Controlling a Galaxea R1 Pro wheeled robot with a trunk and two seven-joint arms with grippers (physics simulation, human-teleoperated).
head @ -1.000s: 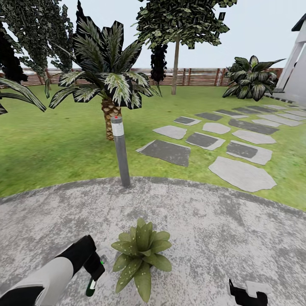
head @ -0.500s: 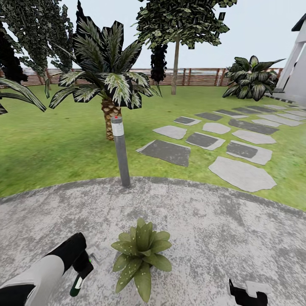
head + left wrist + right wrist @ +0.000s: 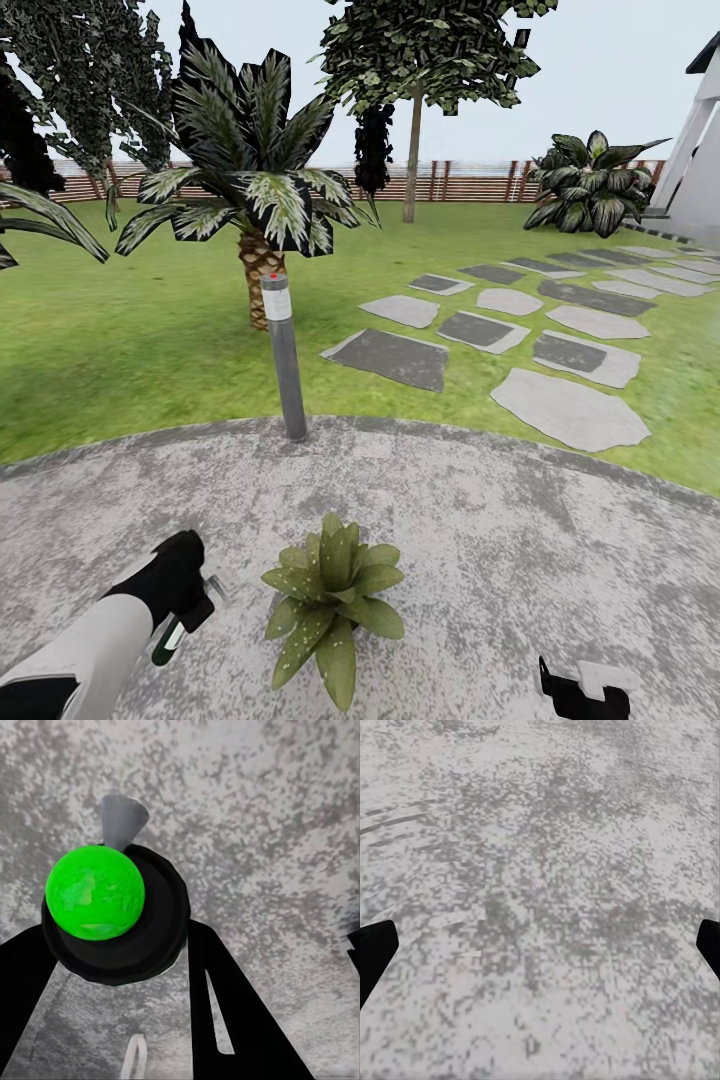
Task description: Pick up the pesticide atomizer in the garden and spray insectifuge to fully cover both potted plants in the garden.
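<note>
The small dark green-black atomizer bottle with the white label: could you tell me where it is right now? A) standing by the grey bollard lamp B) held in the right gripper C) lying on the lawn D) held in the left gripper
D: the head view shows the small dark green-black atomizer bottle in the left gripper, beside the speckled-leaf potted plant.

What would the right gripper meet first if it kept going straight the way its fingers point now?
Most likely the bare stone patio: between the right gripper's wide-apart fingertips only mottled grey paving lies ahead. How far off it is, I can't judge.
</note>
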